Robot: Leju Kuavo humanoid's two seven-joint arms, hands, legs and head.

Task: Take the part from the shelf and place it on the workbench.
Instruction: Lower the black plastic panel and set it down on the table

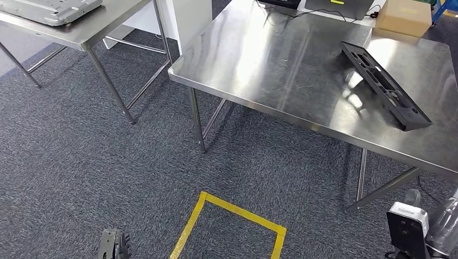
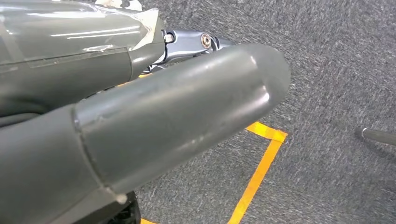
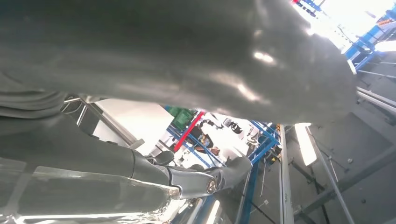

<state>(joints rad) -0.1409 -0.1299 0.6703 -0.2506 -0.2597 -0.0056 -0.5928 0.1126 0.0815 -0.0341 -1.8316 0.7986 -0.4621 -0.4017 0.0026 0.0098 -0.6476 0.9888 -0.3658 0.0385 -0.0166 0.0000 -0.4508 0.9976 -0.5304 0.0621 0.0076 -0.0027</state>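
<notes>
One long black ribbed part on brushed-steel workbench

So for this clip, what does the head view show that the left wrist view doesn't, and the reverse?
Head view alone: the steel workbench with the long black part lying flat on it, a cardboard box at its far edge, a second steel table, and the right hand low beside the bench. Left wrist view alone: the left hand close up, its thick grey thumb across the frame, holding nothing. Shared: the grey carpet and the yellow tape outline on the floor.
</notes>
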